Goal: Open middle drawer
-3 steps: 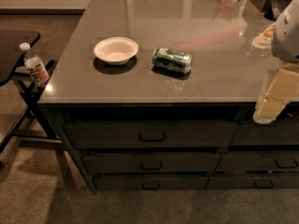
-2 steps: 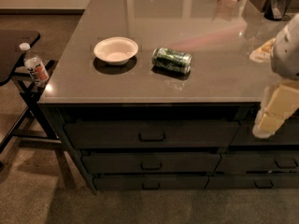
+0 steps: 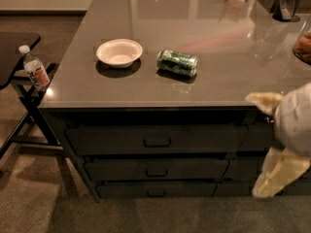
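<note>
Three dark grey drawer fronts are stacked under the counter. The middle drawer (image 3: 194, 169) is the medium-height one, shut, with a small black loop handle (image 3: 156, 172) at its centre. A taller drawer front (image 3: 112, 139) sits above it and the slimmest drawer front (image 3: 121, 190) lies below. My gripper (image 3: 253, 146) is at the right edge of the view, in front of the cabinet and well right of the handle. It is open, with one cream finger (image 3: 264, 102) up at counter-edge height and the other finger (image 3: 278, 174) down at middle-drawer height. Nothing is between them.
On the grey counter (image 3: 233, 76) lie a white bowl (image 3: 119, 53) and a green can (image 3: 177, 62) on its side. A water bottle (image 3: 35, 68) stands on a black folding stand (image 3: 24, 89) at the left. Carpet floor runs in front of the drawers.
My gripper has come down from counter height at the right and shifted left, now hanging in front of the drawer fronts. The drawers, bowl and can have not moved.
</note>
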Robot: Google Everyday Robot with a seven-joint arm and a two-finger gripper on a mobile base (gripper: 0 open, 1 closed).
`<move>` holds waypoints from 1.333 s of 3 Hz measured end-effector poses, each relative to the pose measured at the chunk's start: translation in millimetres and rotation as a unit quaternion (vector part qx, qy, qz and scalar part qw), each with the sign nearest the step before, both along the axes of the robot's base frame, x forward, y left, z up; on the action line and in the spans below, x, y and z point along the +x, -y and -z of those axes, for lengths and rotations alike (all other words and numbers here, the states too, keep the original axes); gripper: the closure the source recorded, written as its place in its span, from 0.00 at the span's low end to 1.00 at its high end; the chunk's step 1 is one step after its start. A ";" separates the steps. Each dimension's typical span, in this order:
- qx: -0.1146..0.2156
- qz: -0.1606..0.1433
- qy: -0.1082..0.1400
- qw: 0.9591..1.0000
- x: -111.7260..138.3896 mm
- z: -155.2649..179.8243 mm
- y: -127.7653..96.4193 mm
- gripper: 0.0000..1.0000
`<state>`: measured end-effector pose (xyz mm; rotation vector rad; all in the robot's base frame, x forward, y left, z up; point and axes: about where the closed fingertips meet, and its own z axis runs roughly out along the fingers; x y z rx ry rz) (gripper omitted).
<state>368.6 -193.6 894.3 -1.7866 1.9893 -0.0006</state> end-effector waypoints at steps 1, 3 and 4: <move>0.012 -0.012 0.030 0.999 -12.9 44.0 -7.4 0.00; 0.013 -0.006 0.059 0.998 8.8 85.6 -16.4 0.00; 0.021 -0.016 0.048 0.999 9.6 94.3 -25.3 0.00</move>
